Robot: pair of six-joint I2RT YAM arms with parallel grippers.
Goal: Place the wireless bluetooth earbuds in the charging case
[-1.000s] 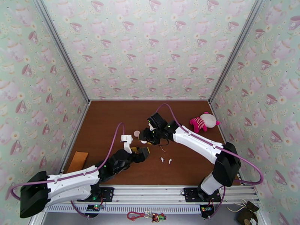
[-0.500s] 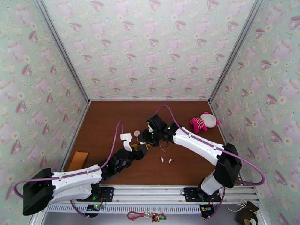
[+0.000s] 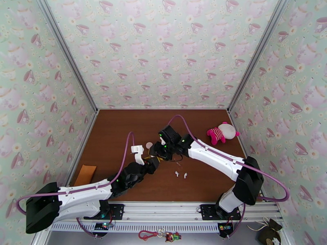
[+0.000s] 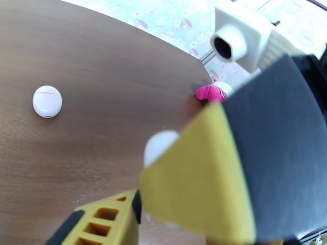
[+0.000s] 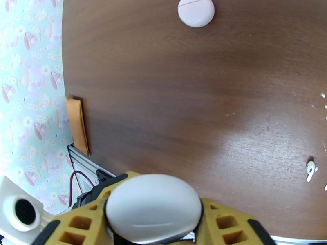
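Two earbuds [image 3: 176, 174] lie loose on the counter [image 3: 122, 131], near of both hands; none is seen seated. The right hand [image 5: 153, 217] is clamped on a round charging case [image 5: 153, 201]. The left hand [image 3: 154, 161] adjoins it, its grip indeterminate. Insertion is judged outstanding.

Table [image 3: 122, 131] dark brown, wood grain. Walls [image 3: 163, 50] mint green with a pink teacup and teapot print and small cream flowers. Arms [image 3: 212, 154] white and black. Cables [image 3: 178, 116] purple. Right fingers [image 5: 229, 219] yellow and black. Held case [image 5: 153, 209] white. Loose case [image 5: 196, 11], 12 o'clock in the right wrist view, white. Earbuds [image 3: 176, 174], 6 o'clock on table, white. Plush [image 3: 220, 133], 2 o'clock, white with hot-pink stripes. Pad [image 3: 85, 175], 8 o'clock, tan. Rail [image 3: 163, 211] silver.
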